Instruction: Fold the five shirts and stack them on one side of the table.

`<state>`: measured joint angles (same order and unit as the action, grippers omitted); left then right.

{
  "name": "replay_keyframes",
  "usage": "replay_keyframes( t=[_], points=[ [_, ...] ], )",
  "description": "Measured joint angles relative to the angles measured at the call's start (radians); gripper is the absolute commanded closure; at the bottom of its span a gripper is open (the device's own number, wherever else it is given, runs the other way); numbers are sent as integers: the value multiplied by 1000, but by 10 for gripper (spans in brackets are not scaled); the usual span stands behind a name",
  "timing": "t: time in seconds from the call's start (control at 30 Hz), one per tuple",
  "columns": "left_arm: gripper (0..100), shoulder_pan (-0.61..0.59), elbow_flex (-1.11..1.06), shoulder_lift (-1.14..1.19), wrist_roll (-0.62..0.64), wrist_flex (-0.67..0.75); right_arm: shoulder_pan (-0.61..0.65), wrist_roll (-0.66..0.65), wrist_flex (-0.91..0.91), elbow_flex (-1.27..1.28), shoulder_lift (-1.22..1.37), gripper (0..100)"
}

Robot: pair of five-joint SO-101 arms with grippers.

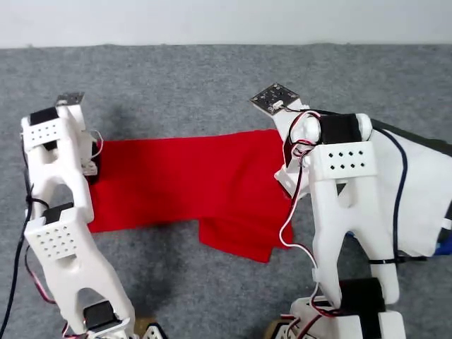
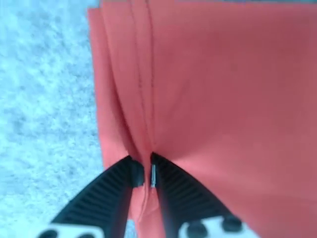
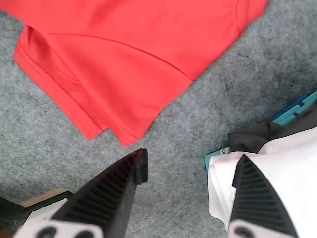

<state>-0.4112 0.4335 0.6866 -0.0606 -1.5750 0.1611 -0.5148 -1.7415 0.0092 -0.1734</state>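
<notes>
A red shirt (image 1: 183, 176) lies partly folded across the middle of the grey table, one sleeve sticking out toward the front. My left gripper (image 1: 92, 161) sits at the shirt's left edge. In the left wrist view, the left gripper (image 2: 147, 171) is shut on a pinched fold of the red shirt (image 2: 223, 99). My right gripper (image 1: 284, 173) hangs over the shirt's right end. In the right wrist view, the right gripper (image 3: 190, 166) is open above bare table, with the red shirt (image 3: 124, 59) just beyond its fingertips and nothing between them.
A pile of other shirts lies at the right: a white one (image 1: 417, 198) on top, a dark one (image 1: 417, 138) behind, blue cloth (image 1: 445, 247) at the edge. The white shirt (image 3: 292, 163) lies close beside my right gripper. Bare grey table (image 1: 176, 85) stretches behind.
</notes>
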Motion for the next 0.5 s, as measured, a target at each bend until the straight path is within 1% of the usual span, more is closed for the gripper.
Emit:
replay_keyframes(
  t=[0.23,0.5],
  points=[
    [987,0,149,0,0,-32,0,0,0,0,0,718],
    [986,20,167,0,-14,-17,0,0,0,0,0,718]
  ],
)
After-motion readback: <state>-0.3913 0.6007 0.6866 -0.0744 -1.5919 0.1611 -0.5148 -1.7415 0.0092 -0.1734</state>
